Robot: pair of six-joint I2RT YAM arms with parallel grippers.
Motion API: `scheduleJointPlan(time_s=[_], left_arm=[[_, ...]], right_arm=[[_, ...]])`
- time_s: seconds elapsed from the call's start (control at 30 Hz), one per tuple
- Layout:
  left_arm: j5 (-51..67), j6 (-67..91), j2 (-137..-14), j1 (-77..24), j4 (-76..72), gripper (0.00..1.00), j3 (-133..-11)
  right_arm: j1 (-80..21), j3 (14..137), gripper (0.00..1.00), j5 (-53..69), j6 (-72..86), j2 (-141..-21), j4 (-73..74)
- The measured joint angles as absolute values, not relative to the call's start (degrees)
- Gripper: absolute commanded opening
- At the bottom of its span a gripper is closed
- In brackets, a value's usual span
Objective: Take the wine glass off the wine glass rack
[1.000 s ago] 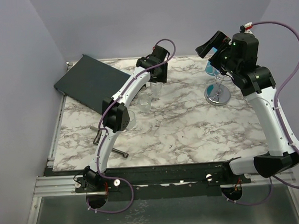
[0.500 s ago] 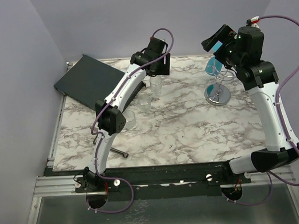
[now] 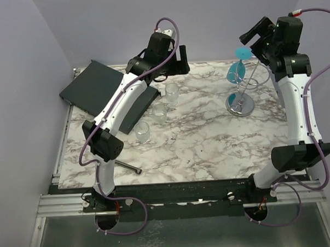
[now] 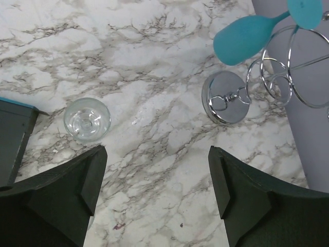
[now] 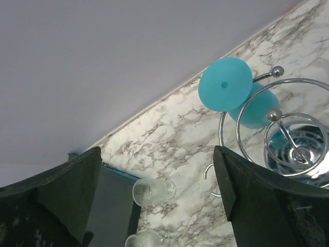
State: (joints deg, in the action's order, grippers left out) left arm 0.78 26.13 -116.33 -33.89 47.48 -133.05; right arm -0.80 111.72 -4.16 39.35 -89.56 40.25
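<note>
**A:** So, what lies nearest the arm bases?

**B:** A thin metal rod [image 3: 128,168] lies on the marble table [image 3: 210,149], toward the front left. Just past it a clear glass [image 3: 142,132] stands upright. Two more follow it in a slanting line, a second glass [image 3: 160,113] and a third glass [image 3: 172,93], each apart from the next.

**A:** And to their left?

**B:** A dark tray [image 3: 95,88] lies flat, reaching to the far left corner.

**A:** Where is the wine glass?

**B:** The teal wine glass [image 3: 235,72] hangs upside down on the wine glass rack [image 3: 240,105], at the far right of the table. Its round foot is on top, its stem is caught in a wire loop, and its bowl hangs tilted toward the left. The rack's mirror base sits flat on the marble.

**A:** The grippers?

**B:** The left gripper [image 4: 157,154] is high above the far middle of the table, fingers spread wide with only marble between them. The right gripper [image 5: 157,152] hovers above and to the right of the rack, also spread wide, and touches neither glass nor wire.
</note>
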Motion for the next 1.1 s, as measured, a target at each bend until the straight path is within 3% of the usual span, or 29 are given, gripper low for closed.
scheduleJointPlan(time_s=[0.27,0.6,0.8,1.1], left_arm=[[4.9,30.9,-107.7,-33.9,40.0,0.87,-120.0],[4.6,31.9,-96.4,-33.9,36.0,0.89,-107.3],[3.6,31.7,-91.1,-33.9,34.9,0.89,-104.4],[3.0,31.5,-88.4,-33.9,34.1,0.90,-102.1]], right_arm=[[-2.9,120.0,0.90,-5.9,37.6,-99.5,43.2],[-12.6,135.9,0.84,-26.3,25.7,-113.4,48.1],[-17.1,135.1,0.83,-40.9,14.4,-117.3,46.7],[-17.8,126.3,0.77,-52.3,-5.4,-118.2,33.2]])
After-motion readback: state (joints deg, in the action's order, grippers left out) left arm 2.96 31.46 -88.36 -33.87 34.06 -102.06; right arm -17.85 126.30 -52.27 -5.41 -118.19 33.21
